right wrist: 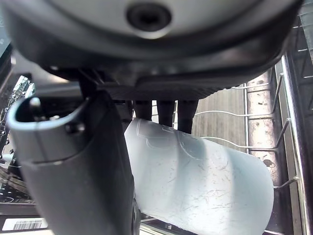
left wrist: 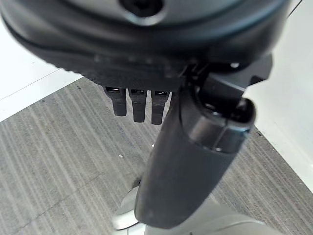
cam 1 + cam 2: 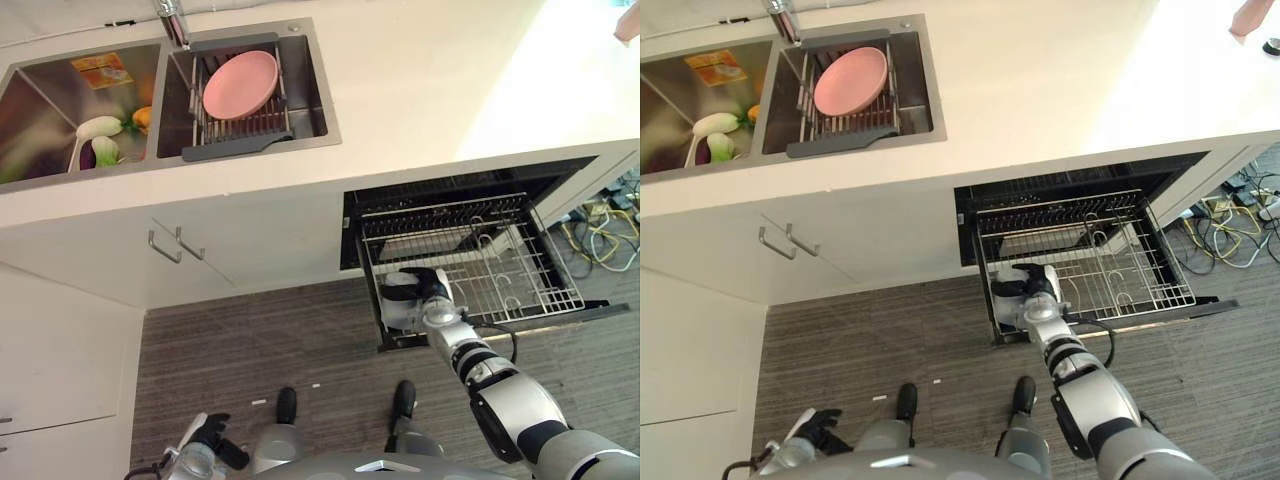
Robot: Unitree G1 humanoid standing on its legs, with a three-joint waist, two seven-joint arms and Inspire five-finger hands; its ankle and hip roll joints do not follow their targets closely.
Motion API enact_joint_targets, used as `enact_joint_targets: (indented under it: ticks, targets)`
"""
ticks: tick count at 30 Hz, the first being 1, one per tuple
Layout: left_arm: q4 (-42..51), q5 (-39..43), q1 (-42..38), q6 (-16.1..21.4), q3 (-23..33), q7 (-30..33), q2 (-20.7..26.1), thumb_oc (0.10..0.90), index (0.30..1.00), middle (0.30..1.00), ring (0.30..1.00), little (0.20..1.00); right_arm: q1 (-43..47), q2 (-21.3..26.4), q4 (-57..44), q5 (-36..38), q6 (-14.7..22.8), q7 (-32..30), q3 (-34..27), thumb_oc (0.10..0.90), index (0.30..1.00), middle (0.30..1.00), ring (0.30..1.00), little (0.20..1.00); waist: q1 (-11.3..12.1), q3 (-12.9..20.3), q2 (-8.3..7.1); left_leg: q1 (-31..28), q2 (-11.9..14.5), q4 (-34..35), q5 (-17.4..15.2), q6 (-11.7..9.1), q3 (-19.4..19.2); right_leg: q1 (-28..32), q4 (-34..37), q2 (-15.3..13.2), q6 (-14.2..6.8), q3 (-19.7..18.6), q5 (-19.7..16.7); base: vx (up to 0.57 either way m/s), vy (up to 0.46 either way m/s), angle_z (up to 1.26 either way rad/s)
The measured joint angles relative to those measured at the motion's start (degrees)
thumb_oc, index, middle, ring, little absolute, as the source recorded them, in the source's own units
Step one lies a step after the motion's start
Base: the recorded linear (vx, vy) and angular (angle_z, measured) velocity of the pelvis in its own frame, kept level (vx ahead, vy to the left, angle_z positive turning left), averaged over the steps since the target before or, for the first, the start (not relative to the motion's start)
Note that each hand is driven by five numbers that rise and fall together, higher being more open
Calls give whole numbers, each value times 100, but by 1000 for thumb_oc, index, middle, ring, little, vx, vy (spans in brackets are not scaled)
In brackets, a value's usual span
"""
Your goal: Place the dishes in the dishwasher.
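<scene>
Right hand [image 3: 418, 296] grips a pale cup [image 1: 205, 181] over the pulled-out dishwasher rack's [image 3: 540, 290] near-left corner for slotting (pink plate [image 3: 240, 84] waits in the sink rack [image 3: 235, 140]); left hand [image 3: 205, 440] hangs idle, fingers loosely straight.

Right arm extended forward and downward, its robot hand [image 3: 418, 297] with fingers curled around a held item. Left robot hand [image 3: 212, 436] hangs low at the side, fingers relaxed.

White countertop [image 3: 420, 80] seen above white cabinet doors with two bar handles [image 3: 176, 245]. Faucet [image 3: 172, 20] mounted behind double sink [image 3: 310, 80]. Vegetables [image 3: 100, 140] and yellow packet [image 3: 100, 70] noted in left basin. Tangled cables [image 3: 600, 235] observed on striped grey floor [image 3: 250, 350], far right.
</scene>
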State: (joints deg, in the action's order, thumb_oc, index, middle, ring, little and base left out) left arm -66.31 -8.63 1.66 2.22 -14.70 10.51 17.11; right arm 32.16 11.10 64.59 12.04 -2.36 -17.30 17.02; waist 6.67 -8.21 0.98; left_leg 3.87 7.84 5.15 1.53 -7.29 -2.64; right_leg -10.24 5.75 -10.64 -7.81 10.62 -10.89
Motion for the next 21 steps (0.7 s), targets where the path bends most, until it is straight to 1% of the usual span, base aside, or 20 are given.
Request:
enact_joint_targets:
  ticks: [3,8,10,12,14,15,16,17,18,19,20,21]
  targets:
    - [252,4,-74,20,-86,44,-7,800,900,900,900,900,39,13,96,200,18,-41,-3,800,900,900,900,900,11,-2,3,99,13,1,21,-16,66,-20,3,3,2,77,4,-3,-2,10]
    - [364,4,-96,22,-85,99,-77,800,900,900,900,900,75,31,94,116,-31,-35,160,800,900,900,900,900,62,-7,16,125,15,-1,40,-24,146,-27,-2,2,5,156,4,2,1,8]
    - [274,1,-89,16,-56,133,-126,800,900,900,900,900,40,184,-124,-464,-116,-125,328,800,900,900,900,900,44,-8,15,117,8,-1,39,-24,140,-27,-2,-5,5,151,4,0,0,0]
    - [198,-11,-83,13,-3,173,-156,800,900,900,900,900,-250,575,-979,-1148,-200,-188,600,800,900,900,900,900,30,-17,2,102,3,-1,39,-24,120,-25,-2,-8,5,129,4,25,10,-4]
    - [170,-87,-46,-32,114,188,-171,800,900,900,900,900,-584,1239,-2118,-1983,-186,-214,919,800,900,900,900,900,-10,-26,-6,49,-4,0,35,-20,76,-4,-3,-8,4,74,3,32,9,-11]
    - [143,-107,12,-46,221,210,-176,800,900,900,900,900,-675,1514,-2582,-2388,-112,-231,946,800,900,900,900,900,-25,-33,3,-33,-6,0,25,-11,31,48,-3,-8,4,46,3,18,1,-12]
    - [143,-107,12,-46,221,210,-176,800,900,900,900,900,-675,1514,-2582,-2388,-112,-231,946,800,900,900,900,900,-25,-33,3,-33,-6,0,25,-11,31,48,-3,-8,4,46,3,62,6,-16]
    - [78,-110,37,-53,223,248,-165,800,900,900,900,900,-658,1670,-2732,-2608,-74,-357,845,800,900,900,900,900,-119,-35,-5,-129,1,1,-1,-8,-17,113,0,4,0,1,7,62,7,-15]
    - [53,-123,29,-75,282,245,-175,800,900,900,900,900,-748,1821,-3044,-2747,-122,-335,643,800,900,900,900,900,-192,-35,-26,-206,13,2,-33,-19,-67,159,-3,20,-17,-47,21,71,3,-18]
    - [3,-133,34,-116,604,266,-252,800,900,900,900,900,-1353,2050,-4067,-2803,-115,-314,66,800,900,900,900,900,-204,-39,-30,-281,12,3,-43,-7,-93,223,-2,21,-16,-79,30,43,-4,-22]
    - [-93,-133,68,-156,784,285,-315,800,900,900,900,900,-1694,2090,-4577,-2825,-61,-367,-228,800,900,900,900,900,-291,-36,-39,-406,12,2,-75,3,-164,303,0,25,-19,-125,41,36,-12,-23]
    - [-214,-125,138,-238,857,277,-348,800,900,900,900,900,-1866,2078,-4779,-2790,42,-416,-379,800,900,900,900,900,-444,-12,-47,-528,11,3,-114,14,-211,402,2,23,-34,-155,62,39,-12,-22]
